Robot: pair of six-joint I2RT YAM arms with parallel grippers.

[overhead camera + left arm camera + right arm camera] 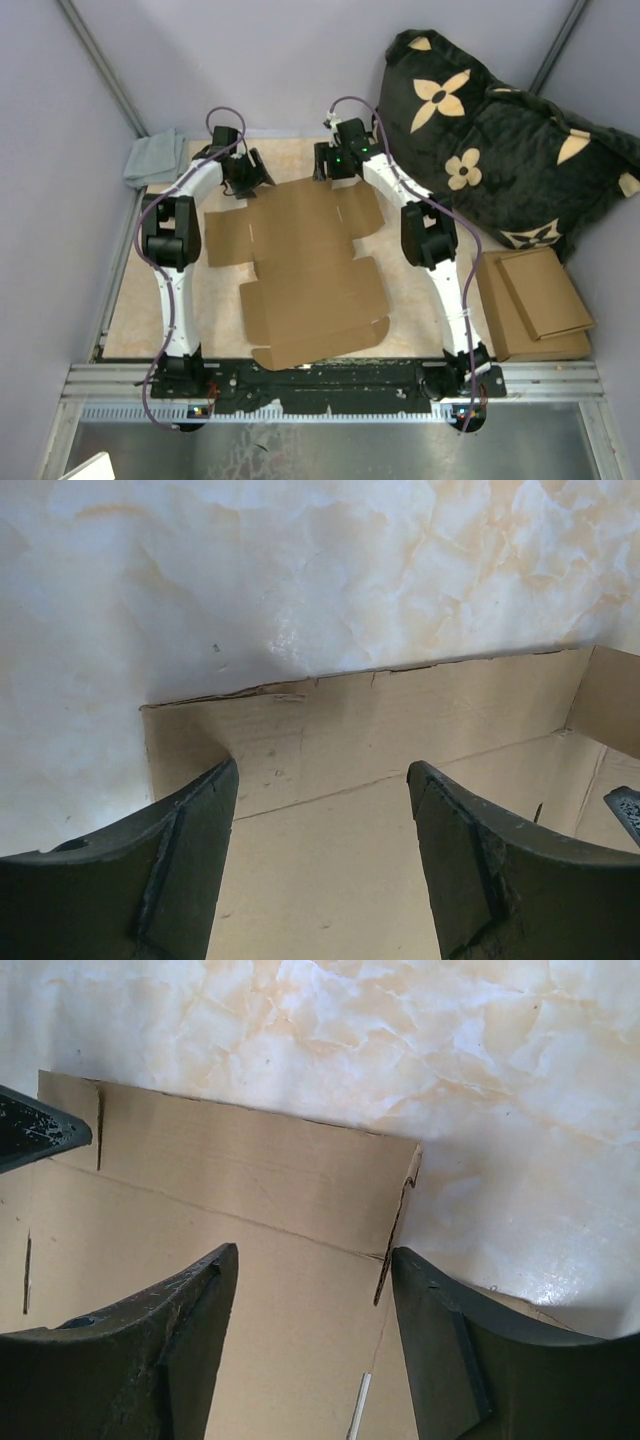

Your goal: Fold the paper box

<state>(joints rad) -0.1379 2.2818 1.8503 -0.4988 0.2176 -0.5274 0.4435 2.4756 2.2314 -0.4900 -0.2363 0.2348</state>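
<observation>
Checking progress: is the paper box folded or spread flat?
Spread flat: the paper box lies unfolded on the table, its flaps splayed outward.

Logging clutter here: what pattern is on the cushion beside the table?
The cushion is black with tan flower shapes; top external view shows it best.

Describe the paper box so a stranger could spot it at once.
At the middle of the marbled cream tabletop lies a flat brown corrugated cardboard box blank, unfolded. Its jutting flaps and notches set it apart from the smaller plain brown cardboard stack at the far right, beside the black flowered cushion.
</observation>
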